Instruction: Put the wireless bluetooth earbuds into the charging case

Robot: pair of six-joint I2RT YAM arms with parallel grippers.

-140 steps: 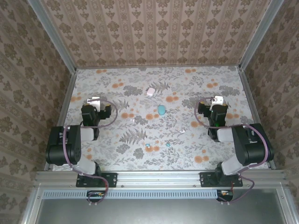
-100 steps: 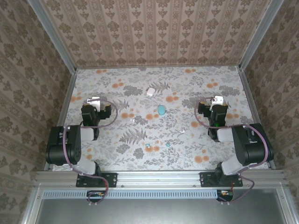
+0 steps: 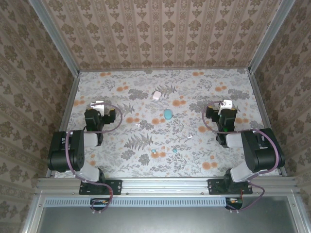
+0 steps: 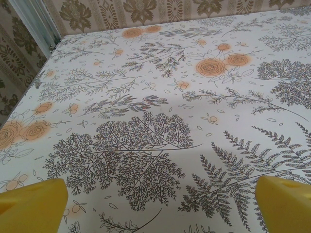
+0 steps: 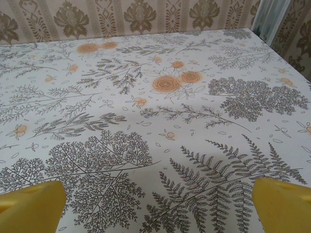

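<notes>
Earbuds (image 3: 153,152) loose on table (image 3: 121,160), apart from teal case (image 3: 167,114). L gripper (image 3: 98,104), R gripper (image 3: 227,103) wide open, empty.

**Even light, blurred near corners**

Light falls evenly over the table (image 3: 194,160), bright, without glare; shadows are faint. The overhead view is slightly soft. In both wrist views the floral print (image 4: 141,145) is crisp; the yellow fingertips (image 4: 34,206) at the bottom corners blur.
</notes>
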